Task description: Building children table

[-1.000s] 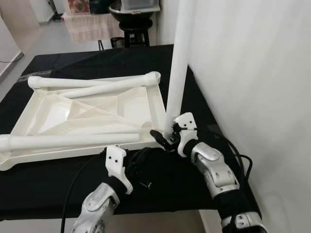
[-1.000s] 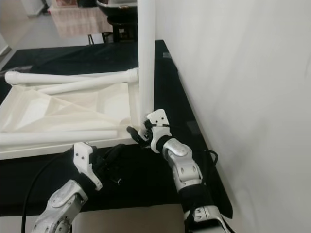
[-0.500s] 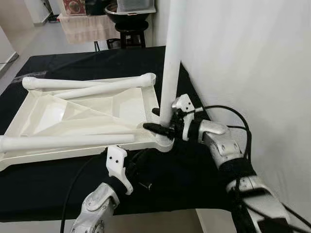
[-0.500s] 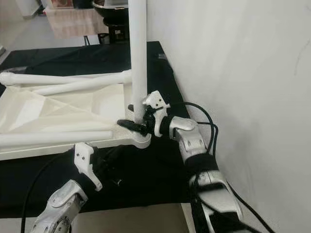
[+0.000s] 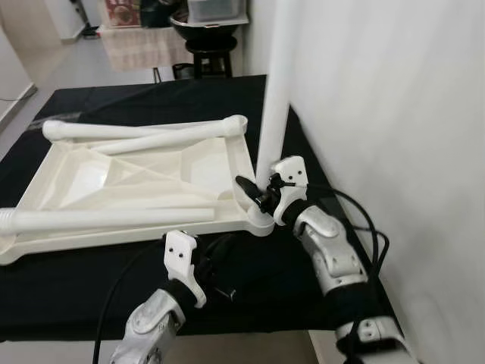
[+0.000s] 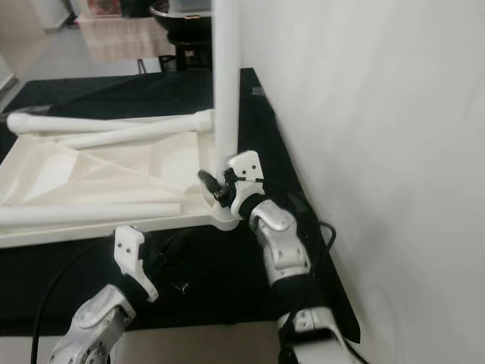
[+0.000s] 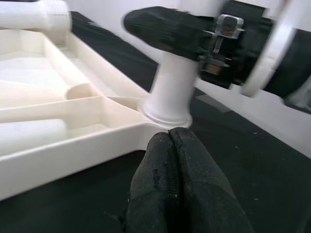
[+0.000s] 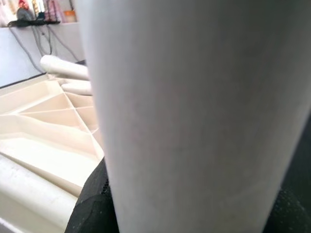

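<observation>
Upturned tabletop (image 5: 136,182) flat on black desk (image 5: 76,288), underside up for leg fitting; upright leg (image 5: 274,98) in near-right corner socket, right gripper (image 5: 261,199) jaws clamped around base, presumably steadying; left gripper (image 7: 182,189) jaws closed, empty, just before that corner.

The white tabletop (image 5: 136,182) lies upside down, ribbed underside up. One leg (image 5: 274,98) stands upright in its near right corner socket. Three more legs (image 5: 144,130) (image 5: 106,220) lie flat across it.
</observation>
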Available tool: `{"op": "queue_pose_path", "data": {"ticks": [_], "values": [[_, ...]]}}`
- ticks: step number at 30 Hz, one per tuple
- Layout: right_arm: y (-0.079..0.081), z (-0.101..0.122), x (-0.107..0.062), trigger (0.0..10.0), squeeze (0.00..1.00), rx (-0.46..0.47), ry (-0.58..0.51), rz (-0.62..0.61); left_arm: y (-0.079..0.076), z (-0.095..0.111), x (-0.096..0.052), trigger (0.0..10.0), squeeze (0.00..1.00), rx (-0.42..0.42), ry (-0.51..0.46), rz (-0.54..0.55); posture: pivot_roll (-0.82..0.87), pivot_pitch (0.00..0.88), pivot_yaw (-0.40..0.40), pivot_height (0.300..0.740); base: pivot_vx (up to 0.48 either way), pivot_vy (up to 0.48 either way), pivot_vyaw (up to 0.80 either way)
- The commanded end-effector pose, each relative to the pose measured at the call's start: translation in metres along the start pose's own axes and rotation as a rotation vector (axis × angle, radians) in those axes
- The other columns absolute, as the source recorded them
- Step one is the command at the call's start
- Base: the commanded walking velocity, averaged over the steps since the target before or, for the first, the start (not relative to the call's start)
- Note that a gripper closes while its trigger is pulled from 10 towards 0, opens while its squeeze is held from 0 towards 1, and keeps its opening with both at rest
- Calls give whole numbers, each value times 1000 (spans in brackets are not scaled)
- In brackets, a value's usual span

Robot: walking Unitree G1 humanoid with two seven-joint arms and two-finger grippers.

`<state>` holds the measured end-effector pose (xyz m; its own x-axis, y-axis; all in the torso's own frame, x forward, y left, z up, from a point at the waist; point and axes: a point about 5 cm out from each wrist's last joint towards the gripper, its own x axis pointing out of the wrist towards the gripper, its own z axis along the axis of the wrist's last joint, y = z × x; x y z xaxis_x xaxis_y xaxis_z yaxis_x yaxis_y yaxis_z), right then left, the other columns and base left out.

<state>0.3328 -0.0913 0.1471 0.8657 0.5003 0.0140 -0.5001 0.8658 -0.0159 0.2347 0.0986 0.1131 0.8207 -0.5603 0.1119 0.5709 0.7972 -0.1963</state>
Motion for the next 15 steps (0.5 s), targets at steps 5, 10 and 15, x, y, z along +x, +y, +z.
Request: {"op": "queue_pose_path", "data": {"ticks": [5,10,15], "values": [[9,-34,5,10000,0,19,161,27,3,-3,1,10000,0,-10,16,0,17,53,13,740,0,0,0],[12,-13,-2,10000,1000,105,34,121,3,-2,1,10000,0,12,18,14,31,47,10,740,0,0,0],[9,-8,-21,10000,922,92,8,164,4,0,-1,10000,0,21,22,35,17,49,11,740,0,0,0]]}}
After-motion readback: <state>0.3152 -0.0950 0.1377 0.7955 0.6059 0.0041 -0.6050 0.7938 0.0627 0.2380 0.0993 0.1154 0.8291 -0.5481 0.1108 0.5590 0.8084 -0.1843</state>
